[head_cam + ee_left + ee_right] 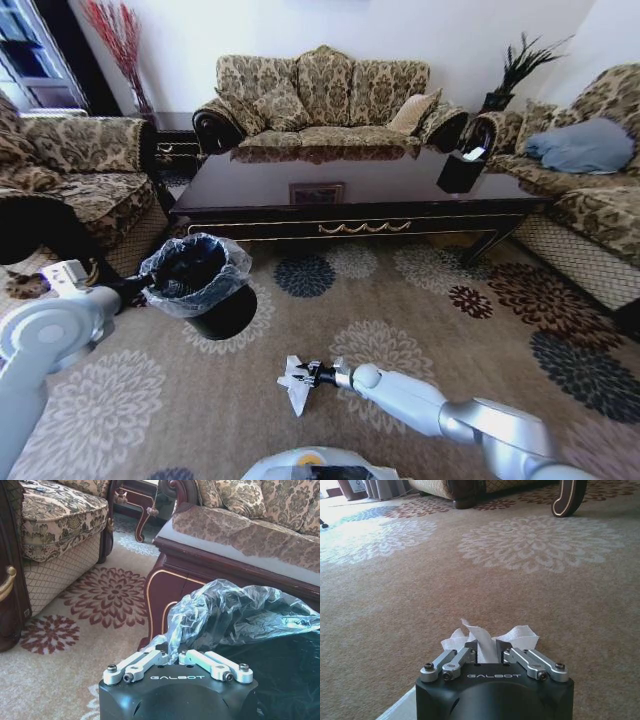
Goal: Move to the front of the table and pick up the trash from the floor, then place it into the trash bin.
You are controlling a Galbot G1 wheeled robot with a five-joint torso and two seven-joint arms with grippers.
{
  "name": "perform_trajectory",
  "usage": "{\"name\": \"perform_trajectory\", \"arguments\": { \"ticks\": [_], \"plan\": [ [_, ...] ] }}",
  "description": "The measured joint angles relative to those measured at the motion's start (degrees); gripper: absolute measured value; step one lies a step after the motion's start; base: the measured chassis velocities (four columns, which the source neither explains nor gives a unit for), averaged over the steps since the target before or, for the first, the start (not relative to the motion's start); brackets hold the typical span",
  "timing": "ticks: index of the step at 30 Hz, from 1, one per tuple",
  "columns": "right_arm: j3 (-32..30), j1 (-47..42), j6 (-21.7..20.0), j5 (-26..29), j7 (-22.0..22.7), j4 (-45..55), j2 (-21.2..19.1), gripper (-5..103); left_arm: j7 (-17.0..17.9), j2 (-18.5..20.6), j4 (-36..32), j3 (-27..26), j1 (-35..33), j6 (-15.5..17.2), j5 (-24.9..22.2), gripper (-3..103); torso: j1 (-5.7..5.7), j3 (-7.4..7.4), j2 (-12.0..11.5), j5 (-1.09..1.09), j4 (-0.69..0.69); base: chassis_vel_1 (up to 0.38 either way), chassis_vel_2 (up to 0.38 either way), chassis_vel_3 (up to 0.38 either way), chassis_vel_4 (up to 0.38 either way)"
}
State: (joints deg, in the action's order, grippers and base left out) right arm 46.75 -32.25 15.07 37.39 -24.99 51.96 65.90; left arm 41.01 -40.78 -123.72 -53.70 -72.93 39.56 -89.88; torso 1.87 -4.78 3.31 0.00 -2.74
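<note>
The trash in view is a crumpled white tissue (296,382), between my right gripper's closing fingers low over the carpet, near my base. In the right wrist view the tissue (520,634) sticks out between the closing fingers of that gripper (487,651). The trash bin (222,312), black with a crinkly clear bag, stands on the carpet left of the tissue, before the table's left end. My left gripper (133,289) is at the bin's left side, and in its wrist view it (174,654) is shut on the bag's edge (220,610). The glossy dark table (400,188) runs across behind.
Patterned sofas ring the table on the left (90,170), back (320,100) and right (590,190). A small black box with white paper (461,170) sits on the table's right end. Open flowered carpet (420,300) lies between me and the table.
</note>
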Motion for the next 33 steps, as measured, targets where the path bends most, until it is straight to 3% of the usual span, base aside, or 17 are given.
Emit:
{"name": "perform_trajectory", "arguments": {
  "ticks": [3,7,13,16,22,33],
  "plan": [
    [-0.7,0.0,0.5,-0.7,0.8,0.2,-0.8,9,0.1,-0.2,-0.2,0.0,-0.1,0.0,0.0,4,0.0,0.0,0.0,0.0,-0.01,0.0,0.0,0.0,0.0],
    [-1.6,0.1,1.1,-1.5,1.4,0.3,-1.8,2,0.3,-0.3,-0.6,0.3,-0.1,0.0,0.1,4,0.0,0.0,0.0,0.0,-0.01,0.0,0.0,0.0,0.0],
    [-3.6,0.3,3.6,-0.5,3.7,3.2,-4.7,0,0.5,-0.3,-1.1,0.6,0.0,0.0,0.1,4,0.0,0.0,0.0,0.01,-0.01,0.0,0.0,0.0,0.0],
    [-5.0,0.5,4.7,2.2,7.4,9.2,-7.8,0,0.5,-0.8,-1.5,1.3,-0.1,0.0,0.5,4,0.0,0.0,0.0,0.01,-0.01,0.0,0.0,0.0,0.0],
    [-10.3,0.0,3.3,5.5,9.6,22.0,-12.0,0,0.7,-1.3,-2.2,2.3,-0.2,0.0,0.8,4,0.0,0.0,0.0,0.0,0.0,0.0,0.0,0.0,0.0],
    [-19.8,0.6,1.9,8.8,13.4,31.4,-15.6,0,0.8,-2.1,-3.8,3.7,-1.4,-0.1,1.7,4,0.0,0.0,0.0,0.0,0.0,0.0,0.0,0.0,0.0]
  ]
}}
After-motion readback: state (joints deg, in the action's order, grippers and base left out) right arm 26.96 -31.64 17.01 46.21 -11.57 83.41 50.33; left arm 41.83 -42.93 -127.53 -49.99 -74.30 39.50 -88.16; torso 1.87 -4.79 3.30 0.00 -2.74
